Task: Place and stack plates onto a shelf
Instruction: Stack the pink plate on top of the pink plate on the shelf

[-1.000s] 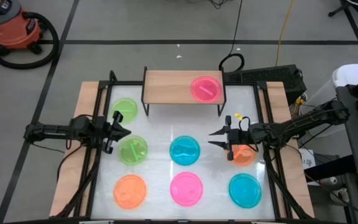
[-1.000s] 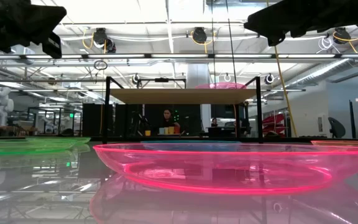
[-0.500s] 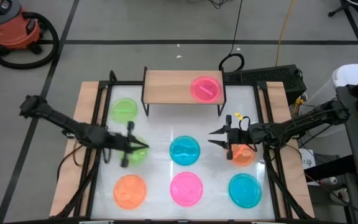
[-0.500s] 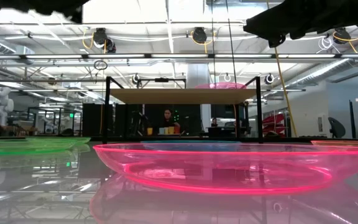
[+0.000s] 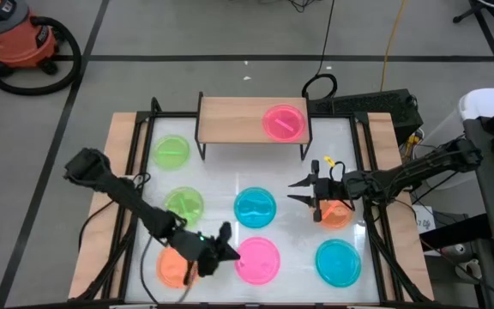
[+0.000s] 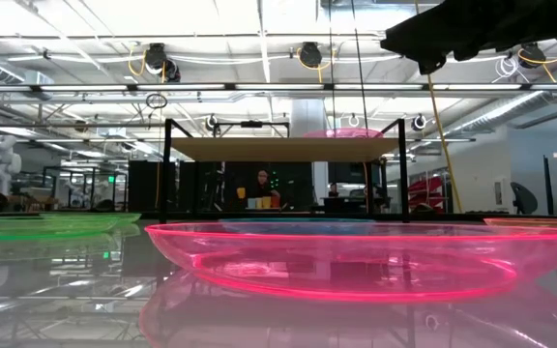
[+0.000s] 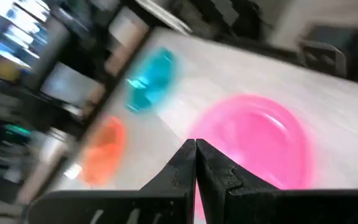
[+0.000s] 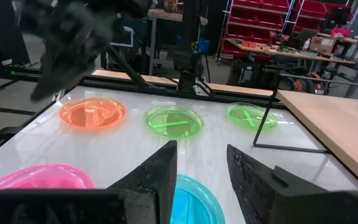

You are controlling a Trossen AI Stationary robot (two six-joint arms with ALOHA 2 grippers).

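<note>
a: plates look thin, light, translucent plastic; likely slick on the glossy table (image 5: 221,184). one pink plate on shelf (image 5: 283,121) sits at the right end of the shelf (image 5: 230,120); seven lie on the table.

b: grasp point?

a: the raised rim, judged best; a flat centre gives the fingers nothing. left gripper (image 5: 223,243) hovers at the front pink plate (image 5: 257,259), just beside the front orange plate (image 5: 178,263); its fingers are pressed together, holding nothing.

b: right side?

a: right gripper (image 5: 301,192) waits above the table, between the blue plate (image 5: 255,208) and the right orange plate (image 5: 335,213), fingers partly open, empty.

b: clearance?

a: shelf top is bare left of the pink plate. plates sit well apart. black frame rails along the table's sides limit sideways sweeps.
</note>
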